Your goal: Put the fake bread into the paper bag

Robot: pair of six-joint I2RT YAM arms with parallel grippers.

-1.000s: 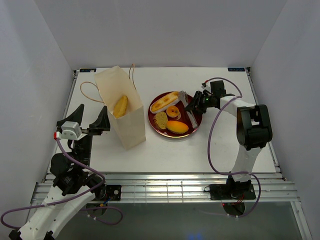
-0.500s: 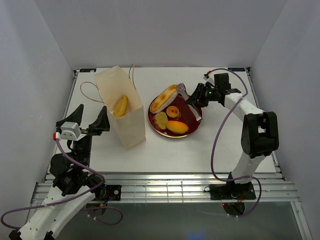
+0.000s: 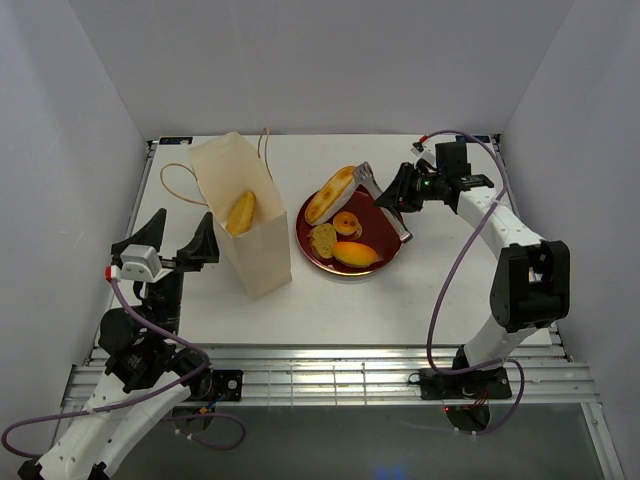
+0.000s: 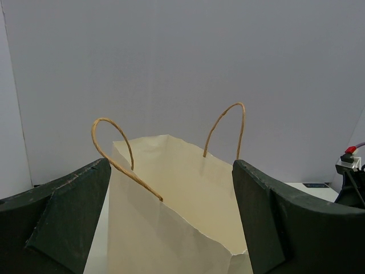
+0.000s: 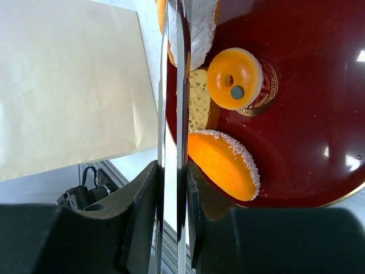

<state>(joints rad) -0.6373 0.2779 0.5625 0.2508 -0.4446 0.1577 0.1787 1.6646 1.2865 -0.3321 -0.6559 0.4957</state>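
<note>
The paper bag (image 3: 252, 245) (image 4: 171, 228) stands left of centre, and an oval roll (image 3: 241, 212) shows in its open mouth. My right gripper (image 3: 392, 196) (image 5: 171, 168) is shut on metal tongs (image 3: 366, 180) (image 5: 173, 114). The tong tips pinch the right end of the baguette (image 3: 330, 195) (image 5: 201, 28) at the plate's far edge. A ring donut (image 3: 346, 222) (image 5: 234, 78), a slice (image 3: 322, 238) (image 5: 198, 105) and an orange roll (image 3: 356, 254) (image 5: 222, 162) lie on the dark-red plate (image 3: 388, 245) (image 5: 308, 114). My left gripper (image 3: 172, 252) (image 4: 171, 165) is open, just left of the bag.
The bag's cord handles (image 3: 178, 185) (image 4: 225, 123) stick out behind it and to its left. The tongs' rear end (image 3: 401, 232) reaches over the plate's right rim. Grey walls close in the table (image 3: 440, 290) on three sides.
My right gripper has risen and squeezed the tongs tighter. The baguette's right end has swung toward the far side. The left arm is unchanged.
</note>
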